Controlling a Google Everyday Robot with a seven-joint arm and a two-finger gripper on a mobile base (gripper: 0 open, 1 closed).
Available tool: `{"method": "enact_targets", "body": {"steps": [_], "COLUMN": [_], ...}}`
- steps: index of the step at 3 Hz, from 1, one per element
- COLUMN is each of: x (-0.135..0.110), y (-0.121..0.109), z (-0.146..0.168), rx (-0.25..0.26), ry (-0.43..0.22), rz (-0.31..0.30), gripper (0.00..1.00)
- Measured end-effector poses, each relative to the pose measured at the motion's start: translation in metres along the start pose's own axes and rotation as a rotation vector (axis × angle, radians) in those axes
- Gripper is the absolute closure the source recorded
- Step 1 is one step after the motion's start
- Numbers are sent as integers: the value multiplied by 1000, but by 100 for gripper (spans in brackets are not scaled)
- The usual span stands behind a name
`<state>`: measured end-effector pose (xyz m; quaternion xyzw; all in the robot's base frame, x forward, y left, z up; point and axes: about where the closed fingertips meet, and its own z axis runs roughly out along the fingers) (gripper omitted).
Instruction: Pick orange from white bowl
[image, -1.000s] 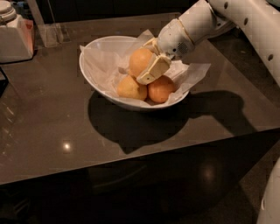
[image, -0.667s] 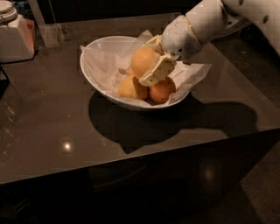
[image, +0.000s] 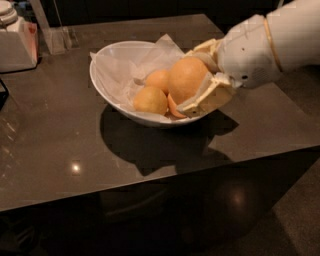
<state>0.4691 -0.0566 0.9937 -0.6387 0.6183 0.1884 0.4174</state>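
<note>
The white bowl (image: 102, 62), lined with crumpled white paper, stands on the dark table. My gripper (image: 199, 75) reaches in from the right and is shut on the orange (image: 186, 77), the largest pale fruit. One finger is above it and one finger (image: 204, 97) is below it, and the orange is over the bowl's right side. A smaller yellowish fruit (image: 150, 100) and another orange-coloured fruit (image: 159, 80) lie in the bowl to its left. A reddish-orange fruit (image: 173, 108) shows partly under the held orange.
A white boxy container (image: 15, 47) and a clear stand (image: 56, 37) are at the table's back left. The table's front edge (image: 150, 182) runs across below the bowl and its right edge is under my arm.
My gripper, shut on the orange, has moved right toward the bowl's right rim and the orange sits higher than the other fruit. The view is no closer to the bowl.
</note>
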Motion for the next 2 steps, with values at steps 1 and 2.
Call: {"method": "enact_targets", "body": {"steps": [1,2], "x": [9,9], "y": [7,7], "z": [-10,-10], "rx": [22,22], "ry": [16,16], "rz": [22,22], "gripper": [100,100]}}
